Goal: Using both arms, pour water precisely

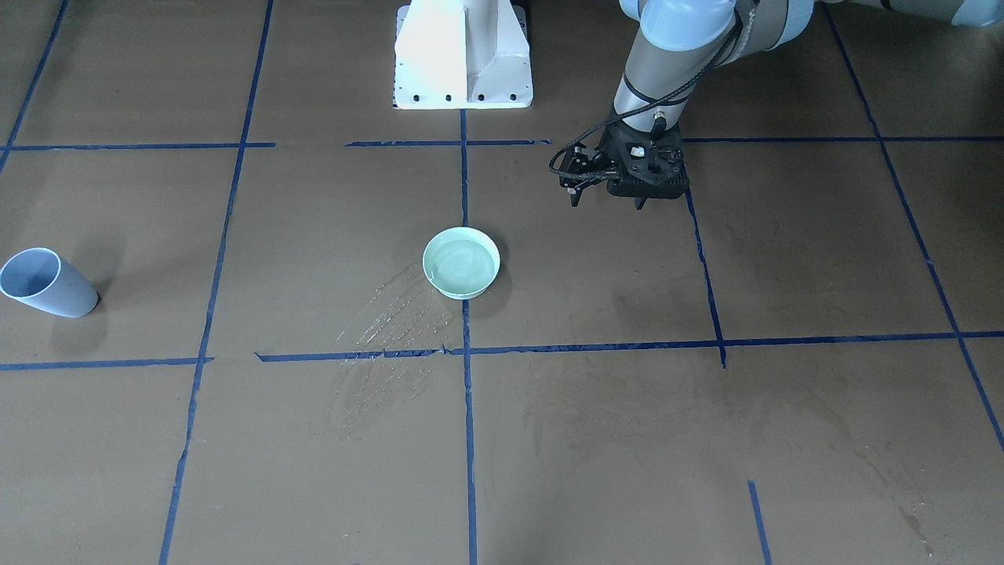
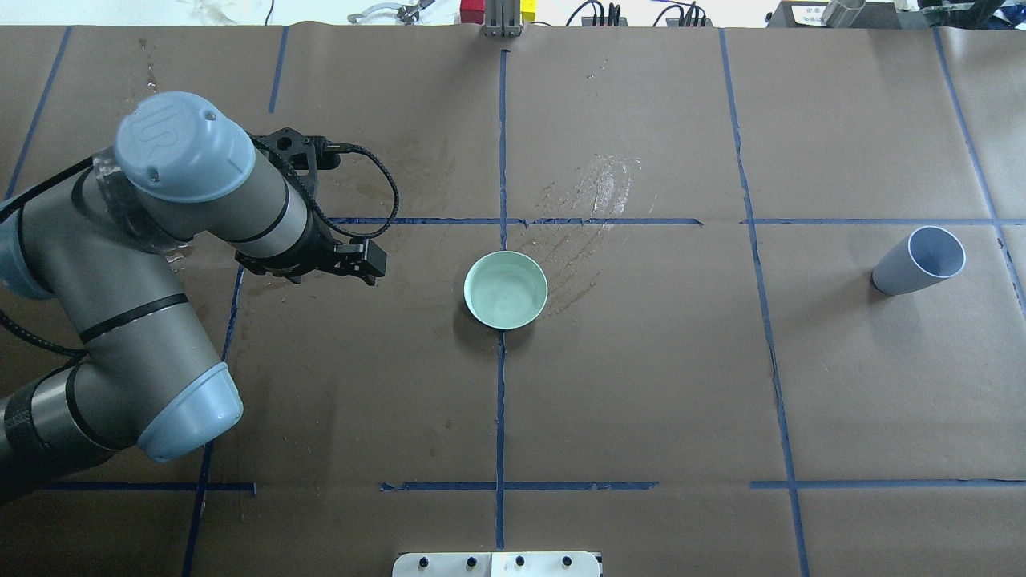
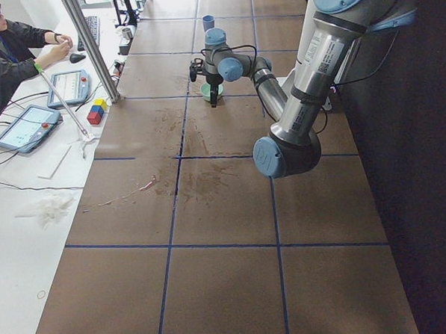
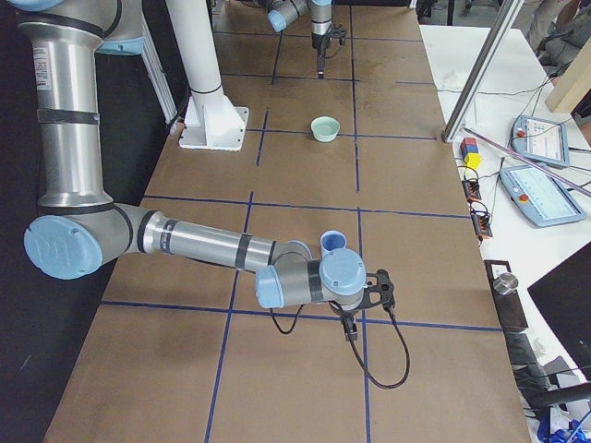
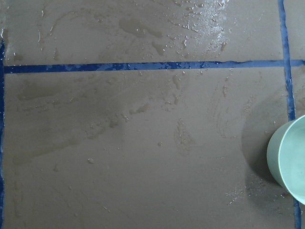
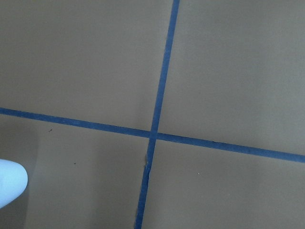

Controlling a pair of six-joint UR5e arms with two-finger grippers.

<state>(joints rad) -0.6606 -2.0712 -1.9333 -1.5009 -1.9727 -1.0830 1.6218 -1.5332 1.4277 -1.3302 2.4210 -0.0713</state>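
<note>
Nearest the robot's base, the black two-finger left gripper hangs empty over the brown paper table cover, near the shallow pale green bowl but clear of it; its jaws are wide apart. At the table's centre, on a blue tape line, that bowl holds the water, a faint glossy surface. Well off to the robot's right stands the pale blue-grey plastic cup, with the black right gripper just beside it. Only the side camera shows that gripper, and its jaws are wide open too. Beyond the bowl, a glistening wet smear marks the paper. We judge that damp paper could let the bowl slide if it is nudged, and a hasty lift or steep tilt would slop water over the rim. Neither wrist view shows any fingers. We cannot make out whether the cup holds anything.
</note>
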